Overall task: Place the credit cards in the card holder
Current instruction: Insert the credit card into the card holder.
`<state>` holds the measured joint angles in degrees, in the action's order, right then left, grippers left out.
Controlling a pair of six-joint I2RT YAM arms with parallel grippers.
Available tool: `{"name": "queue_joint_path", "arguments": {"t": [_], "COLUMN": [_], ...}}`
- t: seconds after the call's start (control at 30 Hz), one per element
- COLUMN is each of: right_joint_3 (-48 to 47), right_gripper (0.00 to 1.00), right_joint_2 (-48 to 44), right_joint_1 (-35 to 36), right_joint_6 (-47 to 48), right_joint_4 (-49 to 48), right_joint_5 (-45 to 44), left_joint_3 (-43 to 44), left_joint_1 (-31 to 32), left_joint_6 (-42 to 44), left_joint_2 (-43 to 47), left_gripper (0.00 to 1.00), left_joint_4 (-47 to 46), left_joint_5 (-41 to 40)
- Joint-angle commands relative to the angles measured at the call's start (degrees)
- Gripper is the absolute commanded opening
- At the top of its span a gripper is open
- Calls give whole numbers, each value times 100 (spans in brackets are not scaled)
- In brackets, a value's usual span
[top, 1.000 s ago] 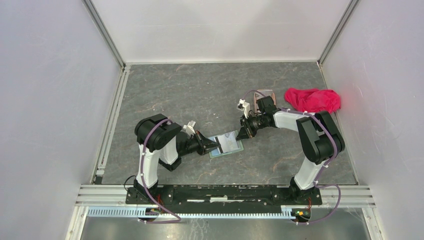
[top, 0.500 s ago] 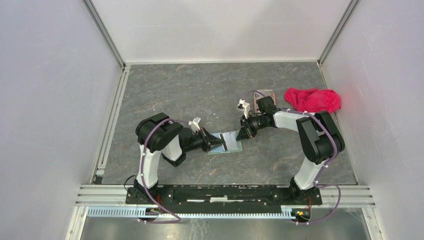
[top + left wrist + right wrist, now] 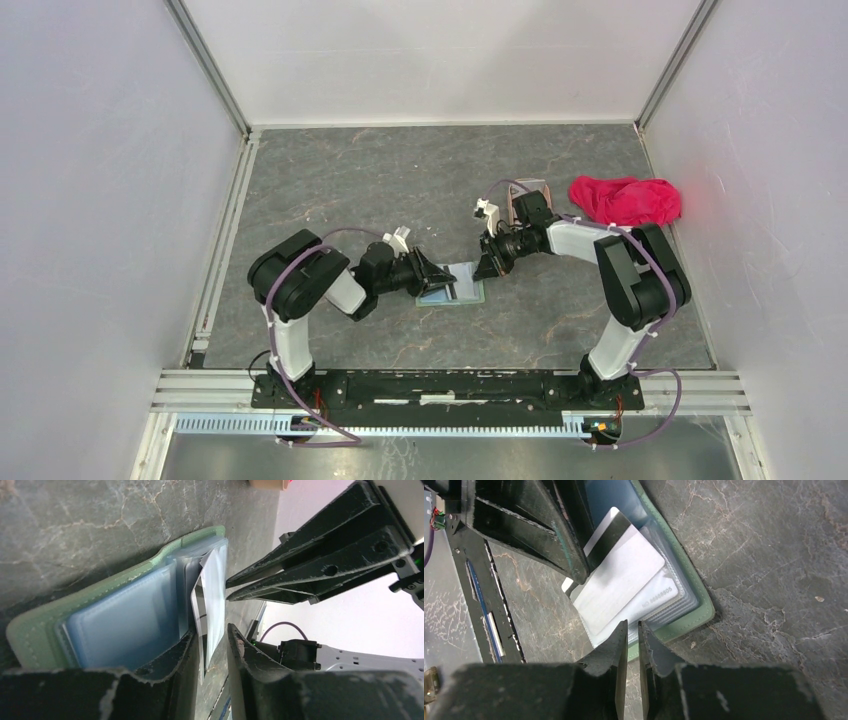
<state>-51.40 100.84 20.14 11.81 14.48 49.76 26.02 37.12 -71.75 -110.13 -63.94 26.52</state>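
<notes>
The sage-green card holder [image 3: 458, 293] lies open on the table between both arms, its pale blue pockets [image 3: 125, 625] facing up. A whitish credit card [image 3: 624, 580] with a dark stripe sits partway in a pocket, its striped end sticking out. In the left wrist view this card [image 3: 212, 595] stands between the fingers of my left gripper [image 3: 211, 632], which is open with a gap beside the card. My right gripper [image 3: 629, 625] is shut to a narrow slit, its tips resting on the holder's green edge [image 3: 694, 617]. Another white card is in view beneath the striped card.
A red-pink cloth [image 3: 625, 200] lies at the back right. A pinkish-brown tray [image 3: 528, 190] sits just behind the right arm's wrist. White walls enclose the grey stone table [image 3: 380, 180] on three sides, and a metal rail [image 3: 450, 385] runs along the near edge.
My left gripper was shut on the card and has now opened around it. The left arm's elbow swung left and the wrist shifted slightly farther back. The right arm has stayed put.
</notes>
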Motion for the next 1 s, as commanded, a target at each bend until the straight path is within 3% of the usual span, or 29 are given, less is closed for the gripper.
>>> {"name": "queue_joint_path", "arguments": {"t": [0.0,0.2,0.37,0.63,0.97], "right_joint_3": [-169,-72,55,51,33], "right_gripper": [19,22,18,11,9], "right_joint_2": [-502,-608,-170,182,235], "right_joint_1": [46,122,336,342,340], "right_joint_6": [254,11,-689,-578,-443], "right_joint_4": [-15,-351,-798,-465,-290], "right_joint_5": [-102,417,809,43,-282], "left_joint_3": [310,532,691,746,1092], "left_joint_1": [41,49,66,93,86], "left_joint_6": [767,1125,1270,1304,1949], "left_joint_2": [349,544,645,755,1328], "left_gripper": [34,34,34,37,55], "left_joint_4": [1242,2048,2346,2475,3764], "left_joint_5": [-180,-238,-244,-247,-726]}}
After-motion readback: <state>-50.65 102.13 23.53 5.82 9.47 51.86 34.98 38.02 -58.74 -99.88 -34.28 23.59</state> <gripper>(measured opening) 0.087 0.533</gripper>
